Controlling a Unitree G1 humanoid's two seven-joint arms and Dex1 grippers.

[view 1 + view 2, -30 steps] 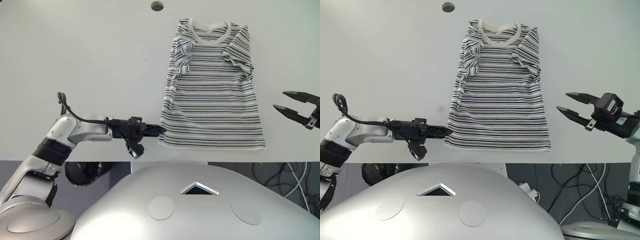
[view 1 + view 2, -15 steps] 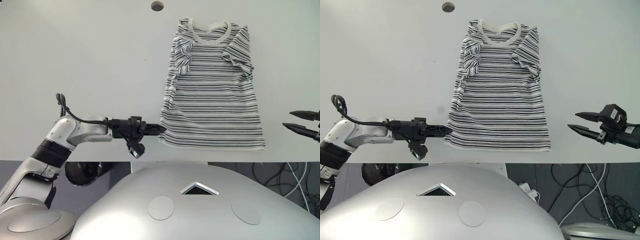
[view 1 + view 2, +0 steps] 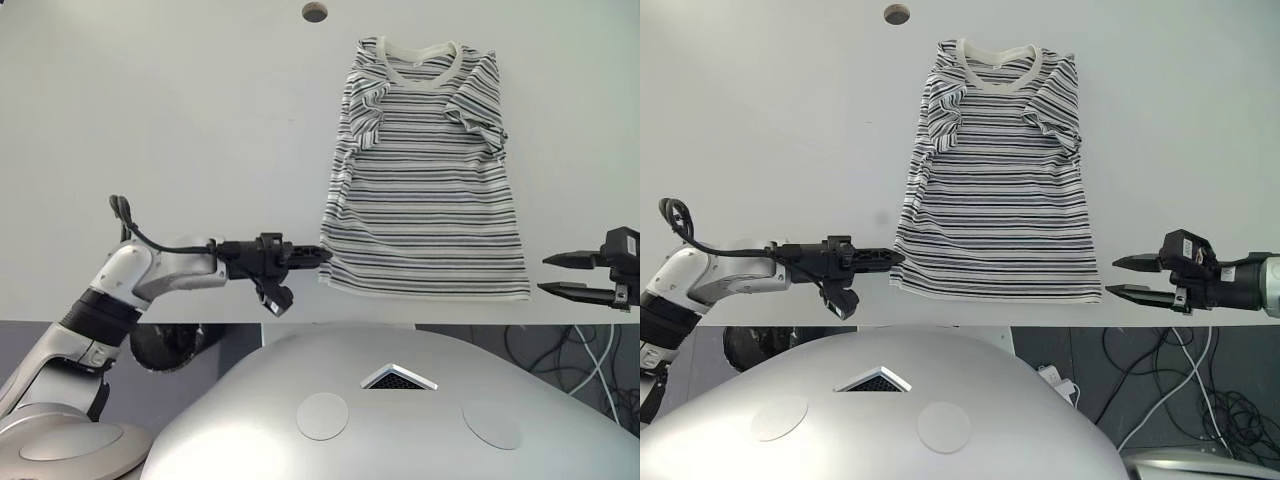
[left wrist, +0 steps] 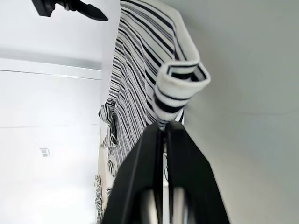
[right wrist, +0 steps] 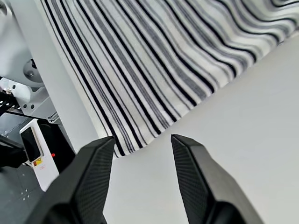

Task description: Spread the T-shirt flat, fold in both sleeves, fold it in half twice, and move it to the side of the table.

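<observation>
Overhead, white table [image 3: 150, 130] with a round port [image 3: 314, 12] at its far edge. Striped T-shirt [image 3: 425, 170], sleeves folded in, hem along the front edge — left gripper [image 3: 320, 256] clenched on its left hem corner, right gripper [image 3: 1114, 277] spread apart beside the right corner. Cables [image 3: 1160, 390] on the floor.

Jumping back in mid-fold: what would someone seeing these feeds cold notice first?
First the striped T-shirt, sleeves folded in, lying on the white table with its collar at the far side. Then the left gripper, shut on the shirt's near left hem corner, and the right gripper, open beside the near right corner without touching it.
</observation>
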